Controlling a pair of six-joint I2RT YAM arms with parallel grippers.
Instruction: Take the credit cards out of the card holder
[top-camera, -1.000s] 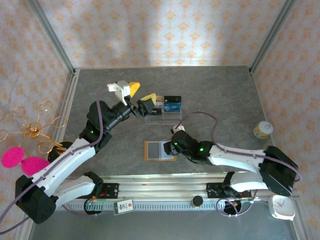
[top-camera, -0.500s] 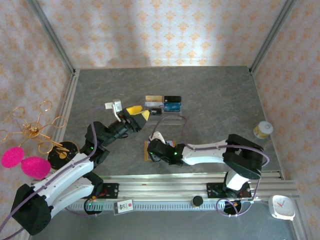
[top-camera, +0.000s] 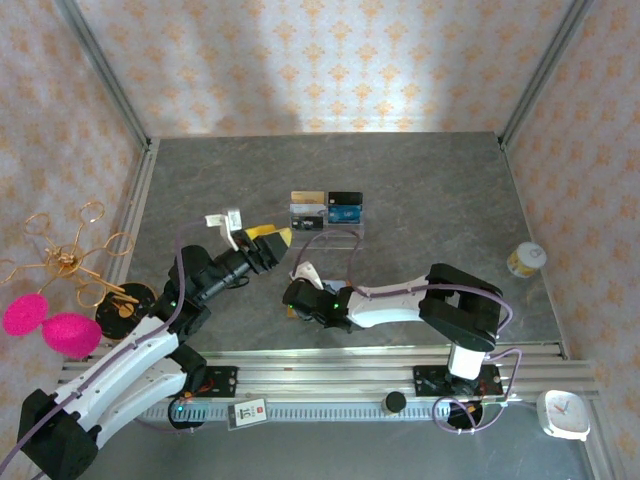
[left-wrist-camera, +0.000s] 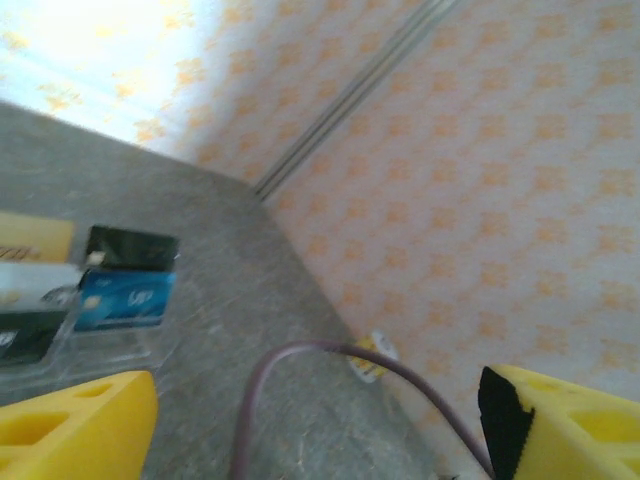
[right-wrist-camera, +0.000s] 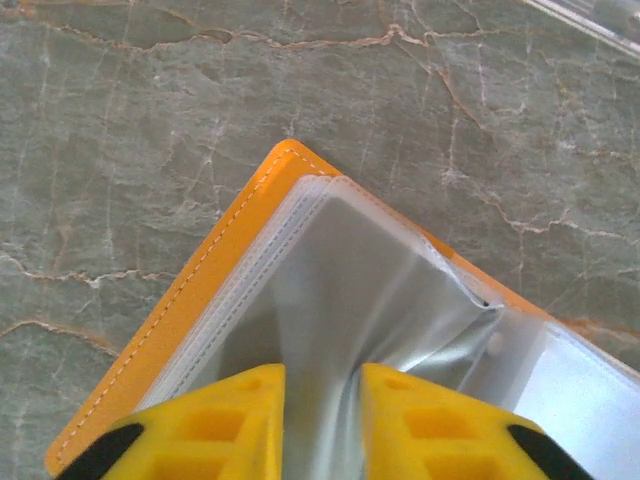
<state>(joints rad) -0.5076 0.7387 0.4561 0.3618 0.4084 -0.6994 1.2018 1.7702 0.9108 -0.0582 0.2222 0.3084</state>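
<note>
Two states: right gripper (right-wrist-camera: 318, 425) pinching card holder (right-wrist-camera: 185, 305); left gripper (left-wrist-camera: 310, 430) spread.

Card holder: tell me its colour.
The card holder is orange with pale stitching; the right wrist view shows it best.

At the right wrist, the tan-orange leather card holder (right-wrist-camera: 200, 290) runs off the right and bottom edges. The yellow fingers (right-wrist-camera: 230, 420) cover its near part, and we cannot tell whether its cloudy clear sleeves hold a card. From above, the right arm (top-camera: 385, 305) hides nearly all of it. At the left wrist, the credit cards (left-wrist-camera: 125, 298) are blurred and cut by the left edge, their print unreadable.
</note>
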